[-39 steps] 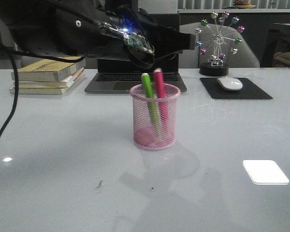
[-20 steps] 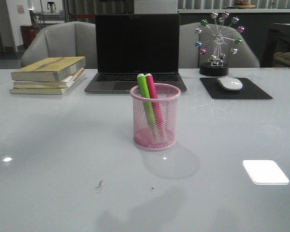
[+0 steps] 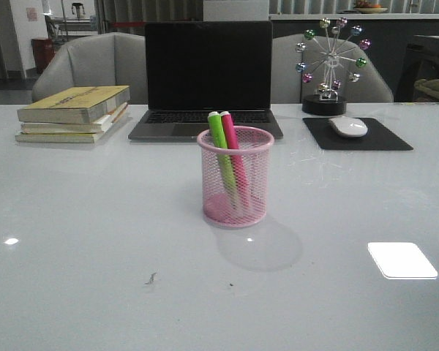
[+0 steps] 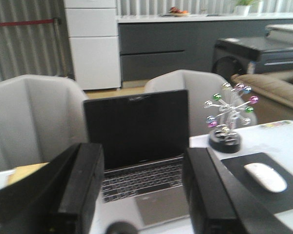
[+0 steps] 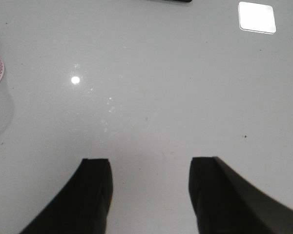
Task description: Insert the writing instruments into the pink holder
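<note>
Front view: we log green marker (image 3: 221,146) and pink marker (image 3: 234,150) leaning inside pink holder (image 3: 235,177) mid-table; left gripper (image 4: 141,190) and right gripper (image 5: 149,195) spread, empty.

Both grippers (image 4: 141,195) (image 5: 149,195) empty, jaws apart.

Two markers (image 3: 225,150), one pink holder (image 3: 235,178), one laptop (image 3: 206,77), three stacked books (image 3: 72,113), one mouse (image 3: 348,126).

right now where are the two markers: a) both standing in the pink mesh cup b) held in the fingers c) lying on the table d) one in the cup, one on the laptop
a: the green marker and pink marker both lean inside the pink mesh cup.
</note>
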Controlling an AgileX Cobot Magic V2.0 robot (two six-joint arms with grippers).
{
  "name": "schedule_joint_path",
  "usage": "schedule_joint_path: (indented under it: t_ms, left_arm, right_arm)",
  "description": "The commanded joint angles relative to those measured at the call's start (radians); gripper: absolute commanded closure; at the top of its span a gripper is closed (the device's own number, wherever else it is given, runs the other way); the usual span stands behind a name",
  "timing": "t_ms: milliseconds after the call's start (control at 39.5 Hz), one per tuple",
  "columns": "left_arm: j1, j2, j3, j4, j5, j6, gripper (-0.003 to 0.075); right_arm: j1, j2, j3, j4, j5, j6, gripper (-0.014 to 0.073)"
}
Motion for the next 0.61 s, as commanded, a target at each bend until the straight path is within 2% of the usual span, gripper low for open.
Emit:
schedule_joint_path:
  t_ms: [0, 253, 481, 583]
  left_arm:
    - [0.045, -0.1, -0.007, 0.011, 0.012, -0.001, 0.0295]
    - [0.16, -0.286, 0.168, 0.011, 0.032, -0.001, 0.0295]
    - [0.188, -0.48, 0.371, -0.003, 0.041, -0.001, 0.0295]
    - [0.188, -0.559, 0.437, -0.003, 0.089, -0.001, 0.0295]
  right_arm:
    - [-0.003, -0.006, -0.027, -0.007, -0.062, -0.008, 0.0124]
    - [-0.003, -0.006, -0.027, -0.007, -0.062, -0.008, 0.0124]
    - [-0.003, -0.006, -0.027, -0.007, -0.062, -0.008, 0.0124]
    - [-0.003, -0.006, -0.027, -0.007, -0.062, -0.008, 0.0124]
